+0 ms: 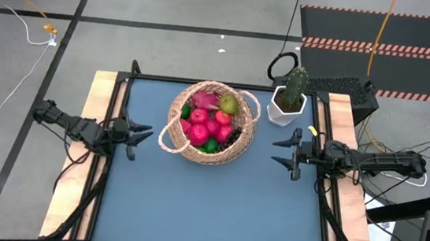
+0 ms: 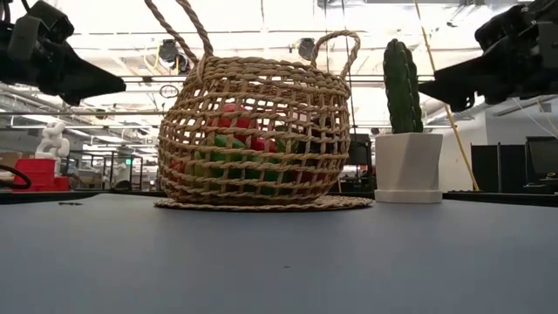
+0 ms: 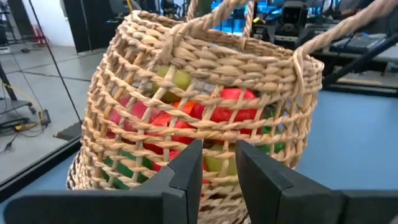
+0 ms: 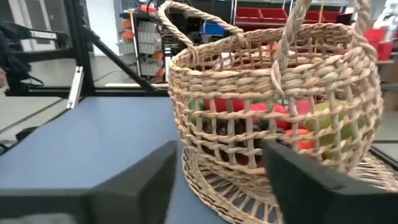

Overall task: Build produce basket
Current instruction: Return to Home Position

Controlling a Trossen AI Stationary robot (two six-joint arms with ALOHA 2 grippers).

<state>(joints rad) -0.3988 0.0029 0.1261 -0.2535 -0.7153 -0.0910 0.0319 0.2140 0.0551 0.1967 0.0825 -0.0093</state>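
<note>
From my station I see the basket (image 1: 175, 110) standing on the far half of the blue table (image 1: 207, 207), roughly midway between the two arms, and the produce (image 1: 208, 126) heaped inside it. There are red and pink apples in the middle, a yellow-green pear (image 1: 229, 104) and a pink dragon fruit (image 1: 206, 100) at the far rim, a green lime (image 1: 210, 145) at the near side and dark grapes (image 1: 233, 138) beside it. A white pot (image 1: 284, 113) with a green cactus (image 1: 294, 85) stands apart from the basket, toward the far right corner. The left gripper (image 1: 143, 139) hovers above the table just left of the basket, its fingers (image 3: 186, 177) parted by a narrow gap and gripping nothing. The right gripper (image 1: 278, 152) hovers to the basket's right, a little farther off, its fingers (image 4: 298, 180) spread wide and empty. Both grippers point at the basket's woven wall, and neither touches it.
</note>
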